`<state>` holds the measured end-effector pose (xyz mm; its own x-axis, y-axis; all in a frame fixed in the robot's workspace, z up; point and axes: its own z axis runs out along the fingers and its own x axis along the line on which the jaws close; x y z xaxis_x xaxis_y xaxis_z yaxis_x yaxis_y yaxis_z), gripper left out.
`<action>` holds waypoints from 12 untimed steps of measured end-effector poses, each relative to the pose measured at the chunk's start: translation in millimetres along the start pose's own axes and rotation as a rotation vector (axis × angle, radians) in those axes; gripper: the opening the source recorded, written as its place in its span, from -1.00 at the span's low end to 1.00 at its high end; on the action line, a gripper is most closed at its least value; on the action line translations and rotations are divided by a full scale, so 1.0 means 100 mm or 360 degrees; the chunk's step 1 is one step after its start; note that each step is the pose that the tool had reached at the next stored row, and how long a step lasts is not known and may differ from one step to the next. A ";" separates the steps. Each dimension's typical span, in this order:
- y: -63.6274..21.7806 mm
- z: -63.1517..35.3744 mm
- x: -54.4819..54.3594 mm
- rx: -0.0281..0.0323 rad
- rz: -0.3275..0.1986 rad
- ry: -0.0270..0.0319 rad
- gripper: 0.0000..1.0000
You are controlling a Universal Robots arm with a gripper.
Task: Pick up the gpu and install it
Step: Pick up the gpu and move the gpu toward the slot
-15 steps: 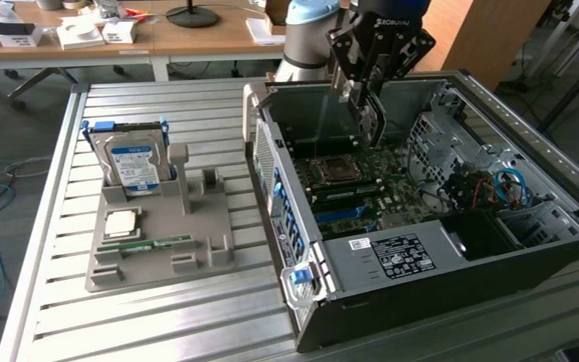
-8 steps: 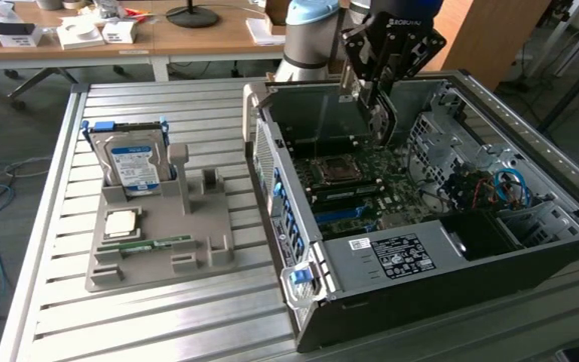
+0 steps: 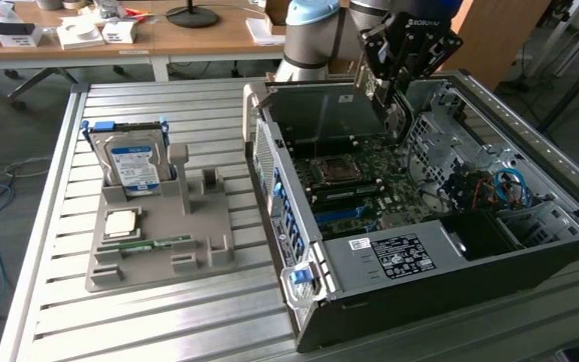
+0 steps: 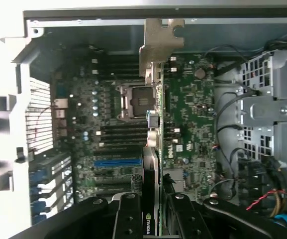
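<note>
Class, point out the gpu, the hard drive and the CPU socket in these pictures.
gpu [image 4: 159, 47], wrist view, on its metal bracket.
hard drive [image 3: 133, 164], exterior view, on its blue label.
CPU socket [image 3: 335, 170], exterior view, on its centre.

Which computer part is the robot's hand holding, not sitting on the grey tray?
The gpu, the thin card seen edge-on, pinched in the hand over the open case. The blue-labelled hard drive and green RAM stick sit on the tray.

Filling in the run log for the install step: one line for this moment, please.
claw: shut on gpu | gpu: edge-on over motherboard, inside open case | seated in slot: cannot tell
</note>
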<state>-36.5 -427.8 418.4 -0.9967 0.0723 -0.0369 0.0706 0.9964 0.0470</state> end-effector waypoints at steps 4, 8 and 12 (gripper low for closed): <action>0.009 0.006 -0.14 0.00000 0.0000 0.00000 -0.47; 0.018 0.010 -0.25 0.00000 -0.0001 0.00000 -0.47; 0.025 0.015 -0.36 -0.00002 -0.0001 0.00001 -0.47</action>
<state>-0.6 -427.8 418.4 -0.9967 0.0717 -0.0369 0.0700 0.9964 0.0471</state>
